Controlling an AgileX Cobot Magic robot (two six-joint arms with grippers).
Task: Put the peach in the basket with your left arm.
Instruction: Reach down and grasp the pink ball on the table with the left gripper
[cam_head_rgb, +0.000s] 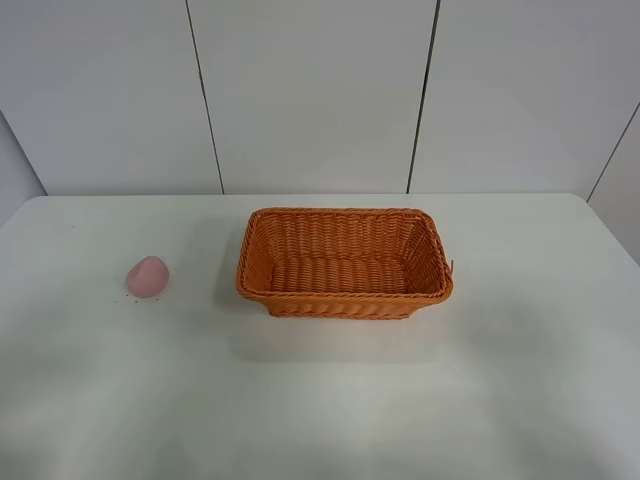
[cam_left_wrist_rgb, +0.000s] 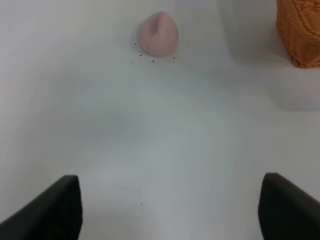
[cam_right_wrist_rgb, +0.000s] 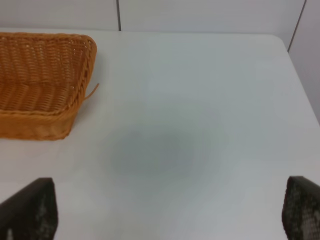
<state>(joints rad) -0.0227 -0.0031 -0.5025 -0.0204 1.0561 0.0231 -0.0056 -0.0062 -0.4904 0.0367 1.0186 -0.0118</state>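
The peach (cam_head_rgb: 148, 276) is lying on the white table (cam_head_rgb: 520, 380) at about 9 o'clock from the basket (cam_head_rgb: 340, 305) in the high view, well apart from it and outside it. The task is not yet begun. The left gripper (cam_left_wrist_rgb: 170, 210) is hanging with its fingers spread wide and is holding nothing. Seen along its reach, the peach is sitting at roughly 12 o'clock from the fingers, well ahead of them, with the basket's corner off at 2 o'clock. The fruit is nearly round, its blunt point facing upward, so no long axis is dictating the grasp. The left arm is plainly the nearer one. The right gripper (cam_right_wrist_rgb: 170, 210) is likewise gaping empty, on the basket's far side from the peach. No brand, label or writing is showing anywhere — only a few dark specks beside the peach.
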